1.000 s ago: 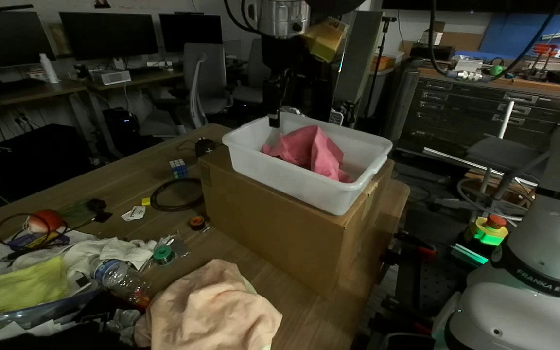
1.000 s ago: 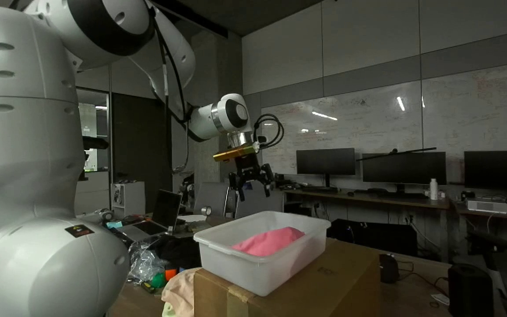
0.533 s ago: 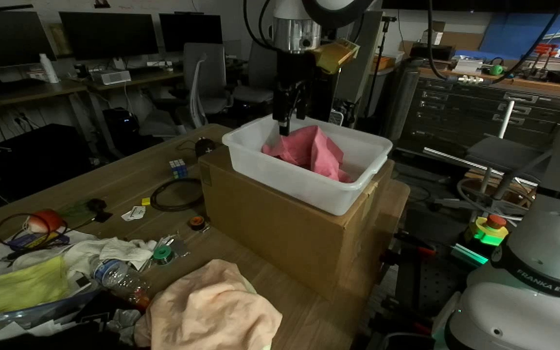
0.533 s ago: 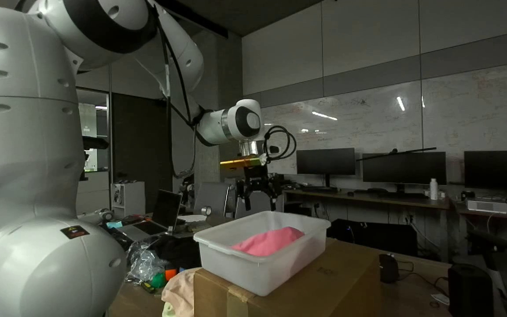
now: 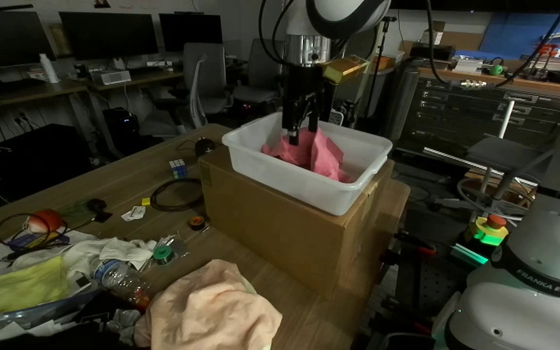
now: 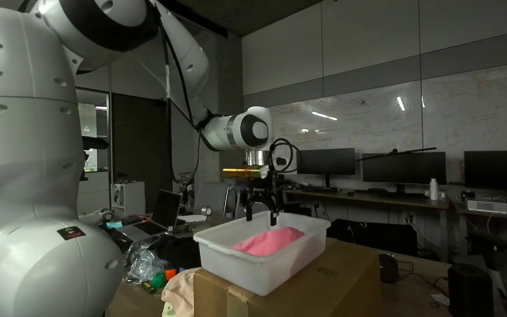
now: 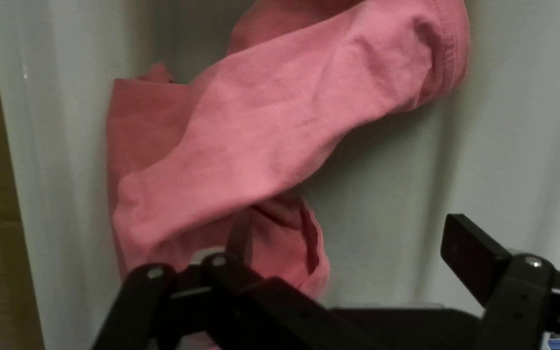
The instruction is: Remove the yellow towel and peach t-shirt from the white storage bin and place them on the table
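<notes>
In an exterior view, the hand (image 5: 303, 135) points downward over the white bin (image 5: 285, 177), which stands upright on a cardboard box (image 5: 270, 228). The box rests on the wooden surface (image 5: 299, 311). A crumpled pink cloth (image 5: 326, 158) lies inside the bin, below the hand, which covers a part of it from this side. The peach cloth (image 5: 217, 306) lies in a heap on the surface, near the box and well apart from the hand. The yellow cloth (image 5: 22, 287) is also outside the bin, near a plastic bottle (image 5: 114, 274).

In an exterior view, the white arm (image 6: 42, 154) reaches toward the bin, and the hand hangs above the pink cloth with its jaws spread apart. Whether it touches the cloth, I cannot tell. The peach cloth shows in part, beside the box.

In the wrist view, the two fingers (image 7: 474, 257) stand wide. One is in front of the lower part of the pink cloth, the other in front of the white inside of the bin. The cloth stretches in folds up to the top edge of the view.
</notes>
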`<control>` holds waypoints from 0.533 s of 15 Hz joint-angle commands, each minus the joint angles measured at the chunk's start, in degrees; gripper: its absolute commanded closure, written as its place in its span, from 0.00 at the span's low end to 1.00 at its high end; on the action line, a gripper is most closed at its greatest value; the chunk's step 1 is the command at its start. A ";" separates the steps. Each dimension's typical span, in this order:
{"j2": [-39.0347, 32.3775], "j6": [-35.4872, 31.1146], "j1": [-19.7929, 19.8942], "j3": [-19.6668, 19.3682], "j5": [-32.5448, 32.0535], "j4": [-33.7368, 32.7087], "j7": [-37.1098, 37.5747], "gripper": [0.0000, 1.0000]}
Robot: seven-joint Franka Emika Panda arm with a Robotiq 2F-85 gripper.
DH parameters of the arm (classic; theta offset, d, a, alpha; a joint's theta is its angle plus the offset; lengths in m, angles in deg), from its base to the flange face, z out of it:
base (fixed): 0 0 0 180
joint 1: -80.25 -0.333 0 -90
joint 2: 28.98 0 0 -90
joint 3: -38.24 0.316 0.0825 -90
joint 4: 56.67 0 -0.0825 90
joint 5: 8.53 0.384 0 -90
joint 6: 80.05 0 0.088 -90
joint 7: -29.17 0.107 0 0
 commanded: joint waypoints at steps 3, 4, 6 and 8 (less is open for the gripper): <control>1.40 -0.36 0.27 -0.03 0.47 2.39 2.77 0.00; 1.25 0.00 0.27 0.03 0.16 2.53 3.29 0.00; 1.08 0.29 0.29 0.12 -0.34 2.94 4.54 0.00; 0.94 0.71 0.41 0.08 -0.72 3.27 5.62 0.00</control>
